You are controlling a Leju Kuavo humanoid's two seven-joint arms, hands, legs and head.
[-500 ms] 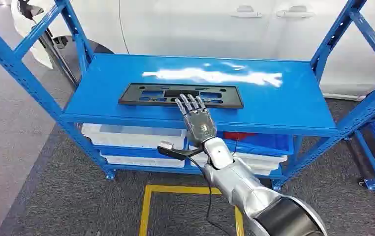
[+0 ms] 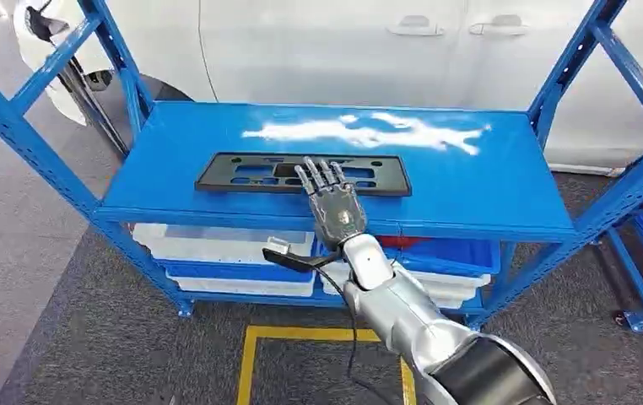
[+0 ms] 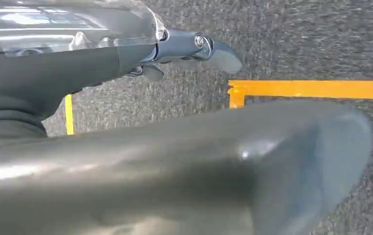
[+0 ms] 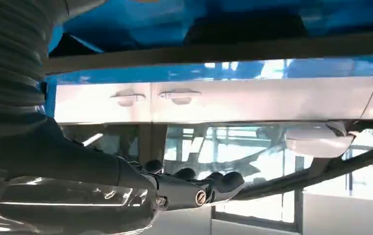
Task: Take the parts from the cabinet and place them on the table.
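- The black license plate frame (image 2: 303, 175) lies flat on the top shelf (image 2: 470, 190) of the blue metal rack (image 2: 14, 126), toward the shelf's front-left part, its long side running along the front edge.
- The right hand (image 2: 332, 201) reaches over the front edge of that shelf on the silver right arm (image 2: 402, 316); its fingers (image 2: 321, 174) are stretched out straight and slightly spread over the middle of the frame, back of the hand up.
- The fingertips overlap the frame's near edge; whether they touch it or hover just above cannot be told, and nothing is grasped.
- In the right wrist view the right hand's dark fingers (image 4: 223, 182) lie extended against a white car body (image 4: 253, 100) with 2 door handles.
- The left hand (image 3: 184, 46) shows in the left wrist view, hanging over grey carpet (image 3: 297, 44) with a yellow floor line (image 3: 312, 89); its fingers are too hidden to judge how open they are.
- Below the top shelf sit white bins (image 2: 217, 239) and a blue bin (image 2: 453, 251) on the lower levels.
- A white car (image 2: 343, 51) stands just behind the rack.
- A black cable (image 2: 353, 337) hangs from the right wrist.
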